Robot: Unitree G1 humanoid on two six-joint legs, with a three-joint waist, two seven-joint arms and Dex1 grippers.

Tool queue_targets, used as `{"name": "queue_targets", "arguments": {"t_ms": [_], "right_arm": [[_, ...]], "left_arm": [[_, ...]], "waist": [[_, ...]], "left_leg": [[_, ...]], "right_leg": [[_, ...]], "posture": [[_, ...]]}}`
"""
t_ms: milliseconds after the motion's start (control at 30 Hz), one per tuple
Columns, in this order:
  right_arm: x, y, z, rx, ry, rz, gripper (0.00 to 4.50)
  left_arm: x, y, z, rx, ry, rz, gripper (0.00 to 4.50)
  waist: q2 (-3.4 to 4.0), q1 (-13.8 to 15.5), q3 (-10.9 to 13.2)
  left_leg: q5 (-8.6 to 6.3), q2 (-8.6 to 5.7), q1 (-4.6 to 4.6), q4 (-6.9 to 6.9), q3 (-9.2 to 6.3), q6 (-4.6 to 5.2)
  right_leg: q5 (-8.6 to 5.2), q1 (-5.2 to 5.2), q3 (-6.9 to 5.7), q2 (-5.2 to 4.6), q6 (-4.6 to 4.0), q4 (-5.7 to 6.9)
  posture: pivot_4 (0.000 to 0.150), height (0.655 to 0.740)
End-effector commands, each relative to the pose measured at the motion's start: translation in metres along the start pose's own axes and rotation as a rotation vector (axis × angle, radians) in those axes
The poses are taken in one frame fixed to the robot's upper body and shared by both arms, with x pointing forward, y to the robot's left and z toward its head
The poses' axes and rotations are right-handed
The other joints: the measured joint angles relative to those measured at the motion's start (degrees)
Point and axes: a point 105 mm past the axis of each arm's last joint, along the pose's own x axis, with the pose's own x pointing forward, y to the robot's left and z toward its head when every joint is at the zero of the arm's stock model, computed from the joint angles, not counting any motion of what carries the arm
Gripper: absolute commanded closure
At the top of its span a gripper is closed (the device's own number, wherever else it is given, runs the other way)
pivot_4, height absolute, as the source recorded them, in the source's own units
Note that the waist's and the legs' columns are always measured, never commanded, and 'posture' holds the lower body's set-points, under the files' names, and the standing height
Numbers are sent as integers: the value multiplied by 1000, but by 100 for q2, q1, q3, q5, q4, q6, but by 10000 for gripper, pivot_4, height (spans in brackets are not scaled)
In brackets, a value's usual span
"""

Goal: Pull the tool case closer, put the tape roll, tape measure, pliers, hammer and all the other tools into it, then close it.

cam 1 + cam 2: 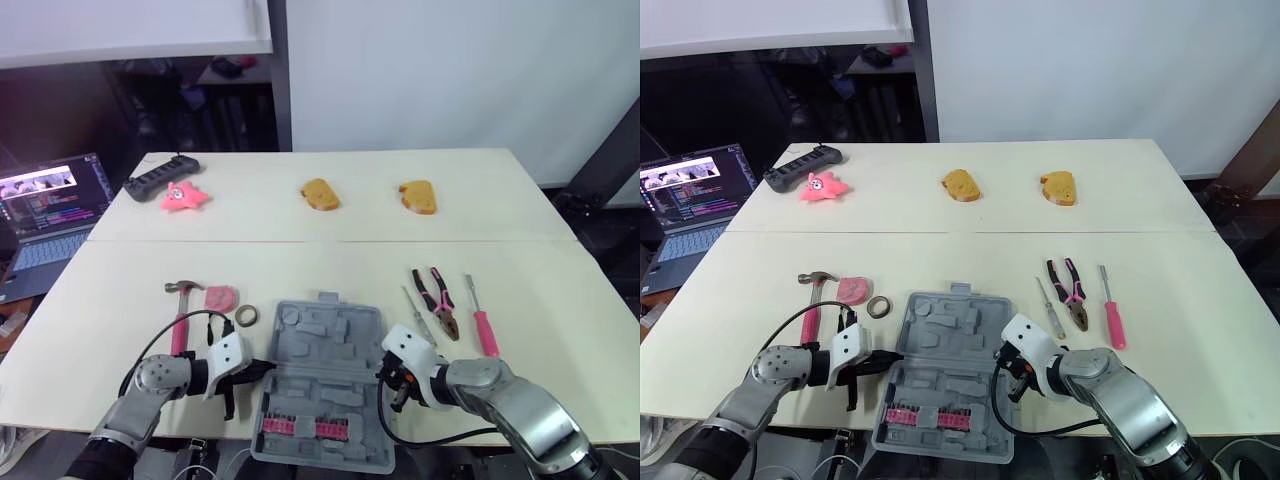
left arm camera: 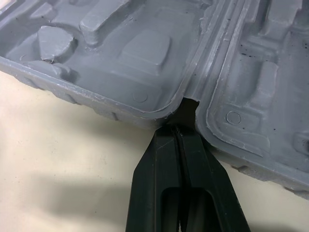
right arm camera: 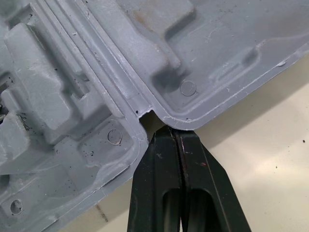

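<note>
Open tool case point(image 1: 325, 385) lies on the counter point(image 1: 330, 265) at lower centre of the frame. Left pincer point(image 2: 178, 130) and right pincer point(image 3: 174, 130), each pressed together, sit at its hinge notches on opposite sides.

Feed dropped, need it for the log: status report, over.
Left gripper and right gripper shut, tips at case hinge ends. Case open flat. Hammer, pliers on table. Nothing blocking.
</note>
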Motion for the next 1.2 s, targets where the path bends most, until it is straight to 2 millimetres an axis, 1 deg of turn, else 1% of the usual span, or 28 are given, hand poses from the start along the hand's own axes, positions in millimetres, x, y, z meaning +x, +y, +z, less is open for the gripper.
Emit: {"name": "queue_targets", "arguments": {"t_ms": [33, 167, 300, 433, 500, 667, 833, 1067, 1200], "right_arm": [[-2, -5, -3, 2, 12, -24, 44661], [-4, -7, -2, 5, 10, -28, 44661], [-8, -9, -4, 8, 13, -38, 44661], [-12, -11, -5, 15, 15, -49, 44661], [-14, -13, -6, 22, 17, -61, 44661], [-20, -19, -13, 40, 27, -95, 44661], [-22, -19, -16, 52, 28, -100, 44661], [-23, -15, -16, 45, 33, -83, 44661], [-20, -13, -15, 42, 29, -78, 44661]], "left_arm": [[1, -42, -38, -87, 141, -123, 45000], [1, -40, -29, -62, 128, -121, 45000], [0, -30, -17, -30, 132, -106, 45000], [2, -16, -9, -23, 139, -90, 45000], [4, -13, -5, -18, 140, -98, 45000], [10, -9, 12, -9, 125, -120, 45000], [13, -12, 30, 10, 118, -148, 45000], [12, -20, 46, 49, 148, -197, 45000], [12, -19, 55, 64, 150, -202, 45000]], "waist": [[3, -6, -2], [2, -1, -2], [1, 2, 0], [3, 21, 2], [3, 44, 3], [-1, 142, 10], [-7, 140, 25], [-26, 133, 62], [-39, 136, 89]], "left_leg": [[-2, 0, 0, -1, 0, 4], [-11, 0, -1, 0, -1, 17], [-12, 0, -10, 0, -1, 19], [-12, -3, -22, 4, 0, 20], [-12, -4, -27, 6, 0, 20], [-12, -5, -36, 11, 1, 20], [-12, -7, -44, 12, -1, 20], [-13, -7, -53, 9, -1, 21], [-14, -6, -55, 8, -1, 23]], "right_leg": [[-1, 0, 1, 0, 1, -2], [-1, 2, 5, -2, 3, -17], [1, 6, 4, -2, 5, -43], [4, 5, 2, -1, 9, -55], [6, 5, 0, -1, 11, -57], [9, 2, -1, -1, 13, -62], [12, -1, -2, -2, 16, -67], [12, -11, -2, -2, 18, -72], [13, -13, -3, -1, 17, -72]], "posture": [[1500, 7400], [1500, 7400], [1500, 7400], [1500, 7400], [1500, 7400], [1500, 7400], [1500, 7400], [1500, 7400], [1500, 7400]]}}
